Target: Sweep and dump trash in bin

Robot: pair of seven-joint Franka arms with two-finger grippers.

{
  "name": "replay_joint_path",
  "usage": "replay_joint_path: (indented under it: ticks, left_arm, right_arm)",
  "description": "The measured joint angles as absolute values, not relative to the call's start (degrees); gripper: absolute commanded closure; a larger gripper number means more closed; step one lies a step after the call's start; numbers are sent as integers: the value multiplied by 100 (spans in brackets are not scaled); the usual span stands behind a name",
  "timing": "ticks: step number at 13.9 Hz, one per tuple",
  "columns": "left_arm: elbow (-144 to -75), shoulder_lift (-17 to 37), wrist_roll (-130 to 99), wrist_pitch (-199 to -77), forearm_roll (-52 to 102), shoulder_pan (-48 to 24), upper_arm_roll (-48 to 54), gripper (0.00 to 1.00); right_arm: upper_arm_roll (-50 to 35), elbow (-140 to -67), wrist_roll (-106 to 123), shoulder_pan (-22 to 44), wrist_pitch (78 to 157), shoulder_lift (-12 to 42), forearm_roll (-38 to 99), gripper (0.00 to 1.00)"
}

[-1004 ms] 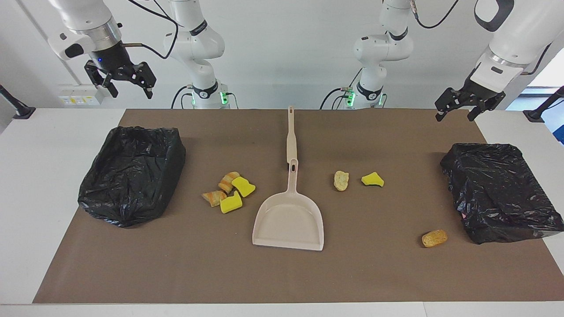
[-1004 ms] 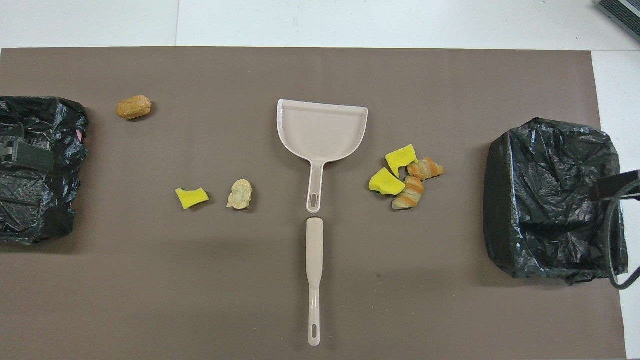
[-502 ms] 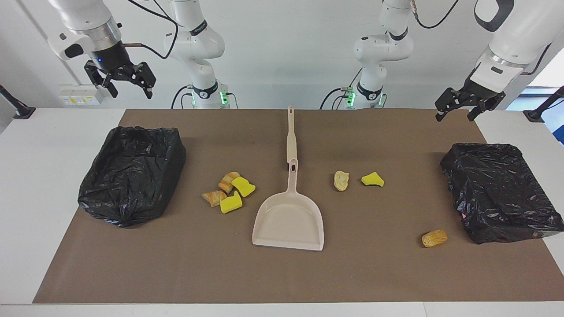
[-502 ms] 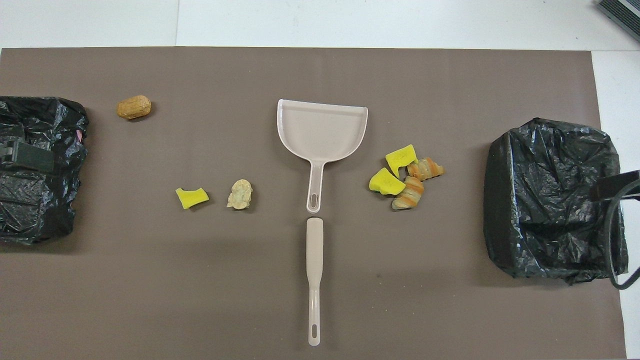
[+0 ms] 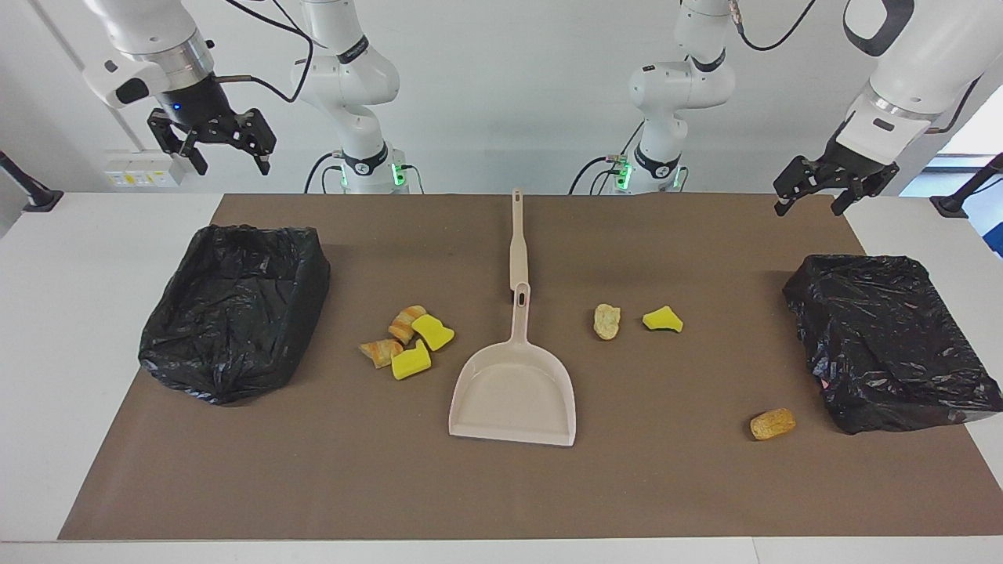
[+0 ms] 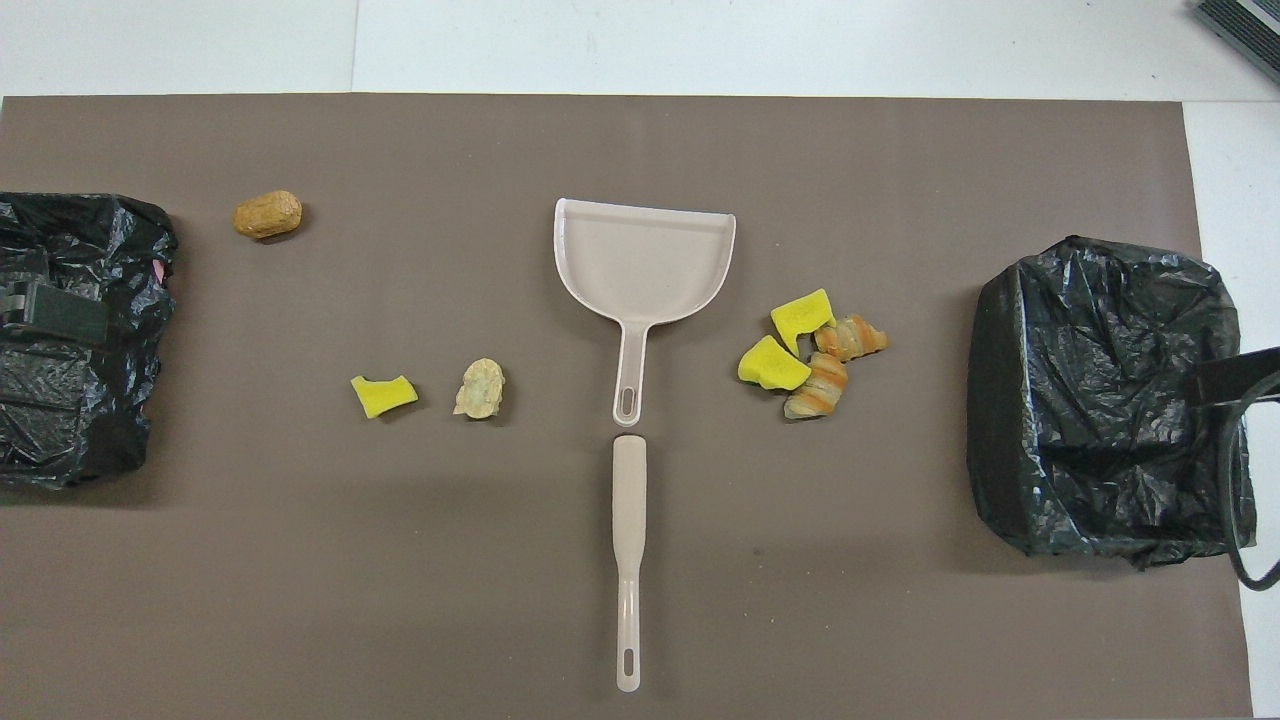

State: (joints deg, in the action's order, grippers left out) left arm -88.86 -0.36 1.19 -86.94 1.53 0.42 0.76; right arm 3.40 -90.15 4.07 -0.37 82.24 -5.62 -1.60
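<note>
The trash lies loose on the brown mat (image 5: pixel 674 486). A cluster of yellow sponge bits and tan-orange lumps (image 5: pixel 407 341) (image 6: pixel 810 350) sits beside the beige dustpan (image 5: pixel 513 392) (image 6: pixel 645 255), toward the right arm's end. On the dustpan's left-arm side lie a pale lump (image 5: pixel 606 321) (image 6: pixel 480 387) and a yellow bit (image 5: pixel 662 319) (image 6: pixel 383 395). A tan lump (image 5: pixel 773 424) (image 6: pixel 267 214) lies by the black-lined bin (image 5: pixel 889 337) (image 6: pixel 70 400). My left gripper (image 5: pixel 809 205) hangs open and empty above that bin's robot-side end. My right gripper (image 5: pixel 231 160) is open and empty, high over the other bin (image 5: pixel 235 309) (image 6: pixel 1100 400).
A beige long-handled brush (image 5: pixel 518 239) (image 6: pixel 629 540) lies in line with the dustpan's handle, nearer the robots. White table (image 5: pixel 70 352) borders the mat at both ends.
My right gripper has barely moved. The left arm and everything on the mat are as they were.
</note>
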Motion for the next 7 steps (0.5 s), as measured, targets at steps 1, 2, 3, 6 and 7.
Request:
replay_joint_path:
  ticks: [1,2,3,6,7]
  left_arm:
    - [-8886,-36,119,-8694,153,42,76,0]
    - [-8886,-36,119,-8694,153,42,76,0]
    - [-8886,-36,119,-8691,153,42,77,0]
    - [-8887,-48,118,-8688,154,26,130,0]
    - [-8895,-63,118,-8688,157,15,165,0]
  right_arm:
    - [340,-9015,407,-36,8224,-562,-160,0]
    - [340,-9018,407,-37,8224,-564,-160,0]
    - [340,-9027,407,-37,8224,-567,-160,0]
    - [349,-9039,417,-45,8224,-578,-160,0]
    - [364,-9038,433,-75,8266,-584,-160,0]
